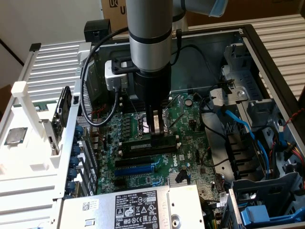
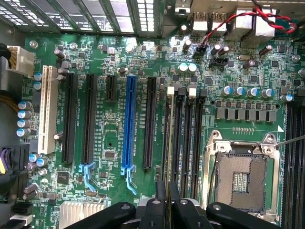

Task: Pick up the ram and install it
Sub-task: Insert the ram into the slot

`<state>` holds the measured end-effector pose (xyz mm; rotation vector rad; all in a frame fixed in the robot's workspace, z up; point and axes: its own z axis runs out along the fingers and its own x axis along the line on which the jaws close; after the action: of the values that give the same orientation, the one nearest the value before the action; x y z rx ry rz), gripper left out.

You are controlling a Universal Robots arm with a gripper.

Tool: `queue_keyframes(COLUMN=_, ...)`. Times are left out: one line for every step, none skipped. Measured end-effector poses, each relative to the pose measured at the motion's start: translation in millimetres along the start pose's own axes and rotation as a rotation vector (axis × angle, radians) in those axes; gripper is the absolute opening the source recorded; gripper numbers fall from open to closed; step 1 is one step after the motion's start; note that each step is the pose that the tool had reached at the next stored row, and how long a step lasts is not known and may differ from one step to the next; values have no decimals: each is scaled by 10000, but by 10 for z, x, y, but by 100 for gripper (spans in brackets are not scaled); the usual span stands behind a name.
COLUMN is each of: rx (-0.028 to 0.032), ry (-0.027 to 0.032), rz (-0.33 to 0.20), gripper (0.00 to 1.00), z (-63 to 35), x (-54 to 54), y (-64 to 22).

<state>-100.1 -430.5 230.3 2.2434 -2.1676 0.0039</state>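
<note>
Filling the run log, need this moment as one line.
step: install | jaws: shut on ram | ram: edge-down at memory slots | seated: cannot tell

A silver-grey cylindrical arm (image 1: 150,28) banded in black carries a pale blue joint cap (image 1: 219,6), a white camera box (image 1: 116,76) fed by a looping black cable (image 1: 85,90), and a black gripper (image 1: 156,130) with bolted linkages (image 2: 119,212).

A green motherboard (image 2: 107,121) carries a blue slot (image 2: 128,124) and CPU socket (image 2: 240,183).
</note>
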Motion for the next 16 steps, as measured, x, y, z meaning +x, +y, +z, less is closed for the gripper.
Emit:
queue_keyframes(rx=0, ry=-1, rz=1, gripper=13, z=2, x=0, y=2)
queue_keyframes(rx=1, ry=-1, rz=0, gripper=13, z=5, x=0, y=2)
queue_keyframes(rx=1, ry=-1, rz=0, gripper=13, z=8, x=0, y=2)
queue_keyframes(rx=0, ry=0, rz=1, gripper=13, z=10, x=0, y=2)
queue_keyframes(rx=0, ry=0, rz=0, gripper=13, z=11, x=0, y=2)
queue_keyframes(rx=2, ry=-3, rz=1, gripper=13, z=14, x=-4, y=2)
queue_keyframes(rx=2, ry=-2, rz=-1, gripper=13, z=13, x=-4, y=2)
queue_keyframes(rx=2, ry=-1, rz=-9, gripper=13, z=13, x=-5, y=2)
queue_keyframes(rx=1, ry=-1, rz=-15, gripper=13, z=13, x=-5, y=2)
queue_keyframes(rx=1, ry=0, rz=-25, gripper=13, z=13, x=-5, y=2)
queue_keyframes(rx=1, ry=1, rz=-39, gripper=13, z=14, x=-5, y=2)
queue_keyframes(rx=1, ry=0, rz=-47, gripper=13, z=14, x=-5, y=2)
queue_keyframes(rx=2, ry=0, rz=-54, gripper=13, z=15, x=-5, y=2)
queue_keyframes(rx=2, ry=0, rz=-58, gripper=13, z=17, x=-5, y=1)
queue_keyframes(rx=2, ry=0, rz=-62, gripper=13, z=18, x=-5, y=2)
queue_keyframes(rx=2, ry=0, rz=-69, gripper=13, z=21, x=-5, y=2)
